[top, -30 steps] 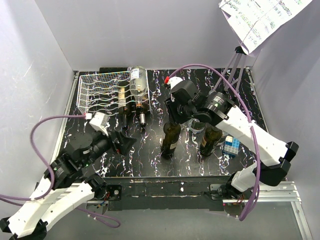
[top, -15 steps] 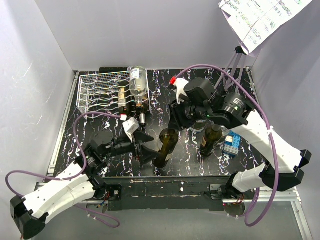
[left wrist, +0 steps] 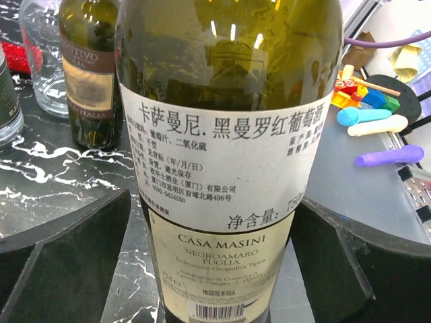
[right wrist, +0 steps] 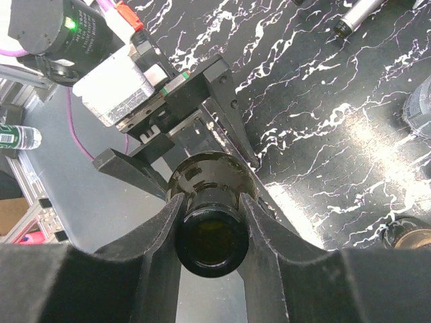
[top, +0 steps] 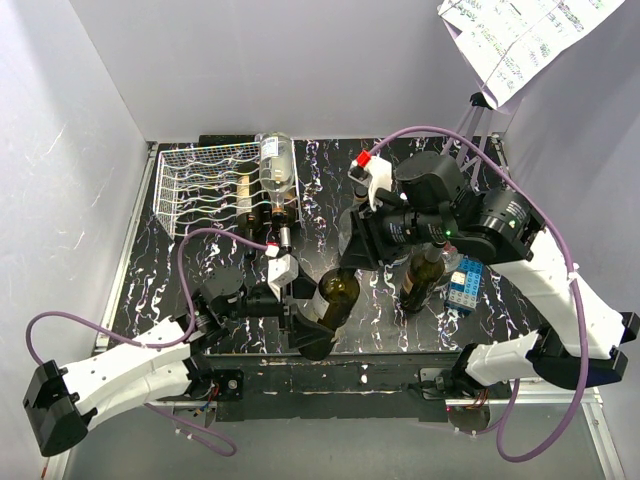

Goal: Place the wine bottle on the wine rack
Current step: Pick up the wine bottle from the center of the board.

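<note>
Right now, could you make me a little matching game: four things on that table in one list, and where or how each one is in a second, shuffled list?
Things:
1. labelled wine bottle
2. clear bottle
3. second dark bottle
4. left gripper

States:
A. lying on the wine rack
B. open, one finger on each side of the labelled wine bottle
C. neck clamped in the right gripper
D. standing beside the blue blocks

Pairs: 1-C, 2-A, 3-D, 4-B

Lab bench: white enclosure walls (top: 95, 120), aluminium mounting rail (top: 597, 398)
</note>
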Robot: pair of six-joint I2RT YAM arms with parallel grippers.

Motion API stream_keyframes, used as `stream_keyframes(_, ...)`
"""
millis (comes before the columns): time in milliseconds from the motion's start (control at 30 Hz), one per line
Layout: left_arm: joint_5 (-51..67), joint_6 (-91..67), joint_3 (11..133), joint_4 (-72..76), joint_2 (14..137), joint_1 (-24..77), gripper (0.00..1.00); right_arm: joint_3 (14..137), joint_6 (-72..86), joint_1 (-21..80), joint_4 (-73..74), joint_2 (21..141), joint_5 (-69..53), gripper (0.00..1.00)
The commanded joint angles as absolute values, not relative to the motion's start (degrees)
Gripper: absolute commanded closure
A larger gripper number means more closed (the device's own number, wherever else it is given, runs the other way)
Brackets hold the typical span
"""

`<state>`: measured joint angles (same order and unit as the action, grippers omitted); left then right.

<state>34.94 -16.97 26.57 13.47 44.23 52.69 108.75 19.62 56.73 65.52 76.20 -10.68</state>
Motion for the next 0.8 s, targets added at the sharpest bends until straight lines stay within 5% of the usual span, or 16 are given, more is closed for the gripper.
stream_keyframes(0, 36.65, -17.84, 25.05, 19.76, 45.44, 53.52, 0.02, 111.62, 23.29, 56.78, 58.01, 73.04, -15.12, 0.99)
stream_keyframes(500, 36.74, -21.36, 24.52, 27.42, 52.64, 55.72, 0.07, 105.38, 26.46, 56.78, 51.33, 69.35, -14.15, 0.99)
stream_keyframes(600, 35.95, -21.27, 24.26, 26.90, 51.95, 55.81, 0.31, 104.77, 26.28, 56.78, 51.42, 68.64, -13.97, 0.99)
stream_keyframes(700, 34.64, -20.13, 24.78, 24.71, 50.37, 55.81, 0.92, 103.98, 26.28, 56.78, 51.77, 67.77, -13.63, 0.99)
stream_keyframes(767, 32.97, -18.73, 25.92, 21.11, 48.96, 55.81, 1.00, 102.75, 25.75, 56.86, 51.59, 66.89, -13.97, 0.97)
